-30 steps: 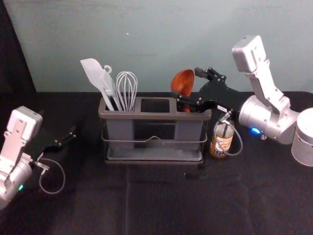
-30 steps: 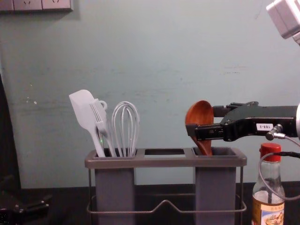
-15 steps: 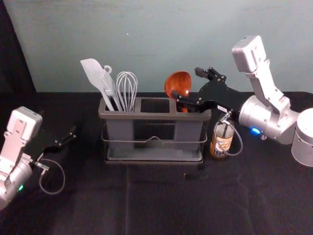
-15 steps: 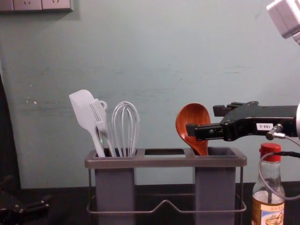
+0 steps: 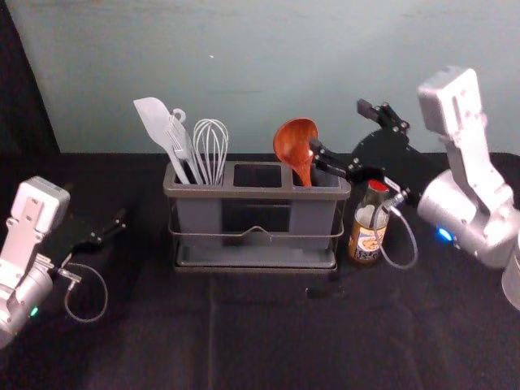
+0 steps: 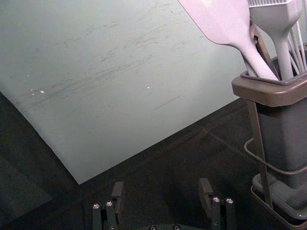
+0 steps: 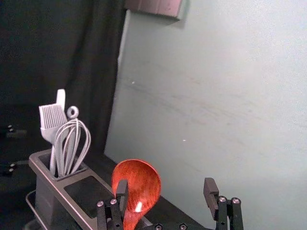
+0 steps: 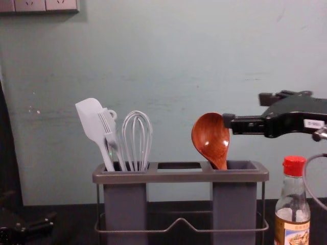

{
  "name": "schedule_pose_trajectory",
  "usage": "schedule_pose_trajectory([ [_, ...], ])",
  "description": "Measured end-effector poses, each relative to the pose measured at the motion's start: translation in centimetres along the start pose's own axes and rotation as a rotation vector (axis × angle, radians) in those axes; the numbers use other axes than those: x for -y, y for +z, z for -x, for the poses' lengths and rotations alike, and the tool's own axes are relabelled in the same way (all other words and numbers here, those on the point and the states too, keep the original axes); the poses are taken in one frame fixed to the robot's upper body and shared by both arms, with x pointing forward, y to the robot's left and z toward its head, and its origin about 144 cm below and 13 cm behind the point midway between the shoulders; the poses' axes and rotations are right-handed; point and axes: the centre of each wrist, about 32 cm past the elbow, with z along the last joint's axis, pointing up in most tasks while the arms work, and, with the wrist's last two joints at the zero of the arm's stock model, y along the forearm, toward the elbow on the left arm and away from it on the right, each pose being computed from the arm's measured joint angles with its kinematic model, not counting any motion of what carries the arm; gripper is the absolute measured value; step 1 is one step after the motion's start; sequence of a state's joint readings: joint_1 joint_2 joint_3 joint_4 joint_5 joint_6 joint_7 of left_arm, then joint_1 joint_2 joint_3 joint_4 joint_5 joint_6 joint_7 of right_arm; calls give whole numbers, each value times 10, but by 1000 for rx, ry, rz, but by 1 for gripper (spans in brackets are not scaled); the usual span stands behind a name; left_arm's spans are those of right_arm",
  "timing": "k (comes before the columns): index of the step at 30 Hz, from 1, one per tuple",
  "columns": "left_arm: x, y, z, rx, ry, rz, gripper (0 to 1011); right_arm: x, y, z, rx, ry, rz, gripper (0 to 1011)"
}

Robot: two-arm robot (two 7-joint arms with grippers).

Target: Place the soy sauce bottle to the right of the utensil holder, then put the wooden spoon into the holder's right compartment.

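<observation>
The wooden spoon (image 5: 296, 148) stands bowl-up in the right compartment of the utensil holder (image 5: 257, 193), leaning left; in the chest view the spoon (image 8: 211, 139) rests at that compartment's left side. My right gripper (image 5: 340, 132) is open just right of the spoon's bowl; in the right wrist view the spoon is beside one finger of the gripper (image 7: 166, 194), with nothing held. The soy sauce bottle (image 5: 366, 231), red-capped, stands upright right of the holder, under the right gripper. My left gripper (image 5: 99, 231) is parked at the left, open in its wrist view (image 6: 161, 194).
A white spatula (image 8: 93, 122), a brush (image 8: 109, 130) and a whisk (image 8: 137, 138) stand in the holder's left compartment. Behind the black-covered table (image 5: 268, 333) rises a pale wall (image 5: 260, 73).
The right gripper has opened and moved right and upward, away from the spoon. The spoon has tipped left, its bowl turning toward the front. The left arm has stayed still.
</observation>
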State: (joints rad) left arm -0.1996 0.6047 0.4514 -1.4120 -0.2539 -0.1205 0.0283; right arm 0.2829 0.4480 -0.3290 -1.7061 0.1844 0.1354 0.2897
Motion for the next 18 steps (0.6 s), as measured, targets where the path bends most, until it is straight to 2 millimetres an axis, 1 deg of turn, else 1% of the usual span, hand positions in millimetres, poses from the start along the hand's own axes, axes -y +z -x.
schedule_pose_trajectory([
  [1, 0, 0, 0, 0, 0, 0, 1011, 0, 0, 0, 0, 0, 0, 1002],
  [2, 0, 0, 0, 0, 0, 0, 1011, 9, -4, 7, -3, -28, -11, 1002],
  [5, 0, 0, 0, 0, 0, 0, 1012, 19, -9, 13, -8, -56, -18, 1002],
  [9, 0, 0, 0, 0, 0, 0, 1012, 38, -23, 27, 3, -117, -35, 1002],
  [10, 0, 0, 0, 0, 0, 0, 1011, 38, -23, 27, 3, -117, -35, 1002],
  [13, 0, 0, 0, 0, 0, 0, 1012, 53, -38, 39, 13, -169, -62, 1002],
  [14, 0, 0, 0, 0, 0, 0, 1012, 53, -38, 39, 13, -169, -62, 1002],
  [15, 0, 0, 0, 0, 0, 0, 1011, 59, -45, 43, 15, -189, -69, 1002],
  [18, 0, 0, 0, 0, 0, 0, 1011, 69, -58, 51, 33, -217, -88, 1002],
])
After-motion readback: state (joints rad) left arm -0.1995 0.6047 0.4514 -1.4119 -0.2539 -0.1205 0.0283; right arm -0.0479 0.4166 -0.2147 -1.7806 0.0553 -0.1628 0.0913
